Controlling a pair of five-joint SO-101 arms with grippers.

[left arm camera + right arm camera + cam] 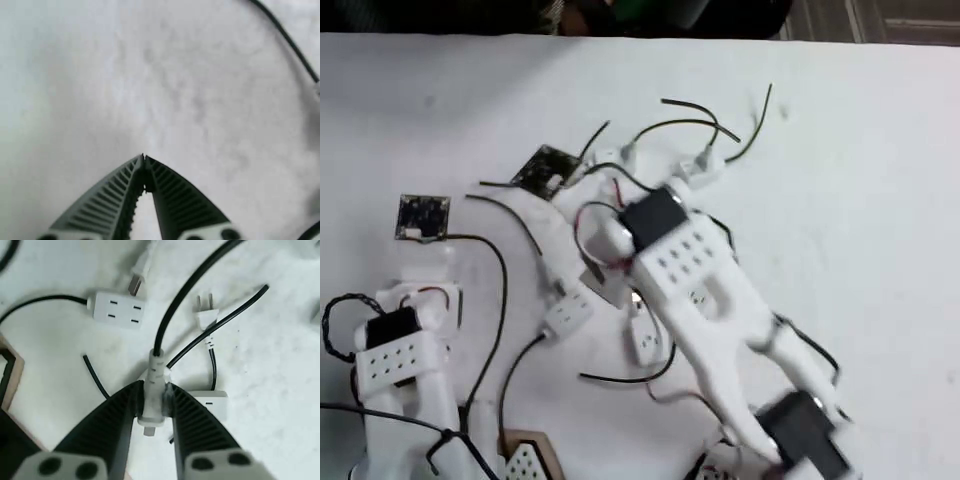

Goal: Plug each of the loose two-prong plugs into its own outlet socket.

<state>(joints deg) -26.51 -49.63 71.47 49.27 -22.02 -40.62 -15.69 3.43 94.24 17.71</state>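
Seemingly part of the job is done: two plugs are seen seated in sockets at the back of the desk. A white plug is clamped between the jaws of the right gripper, its black cord trailing away over the desk. One socket block lies farther off, a second socket just beside the jaws, and another plug lies loose. The left gripper is held closed on nothing above bare desk.
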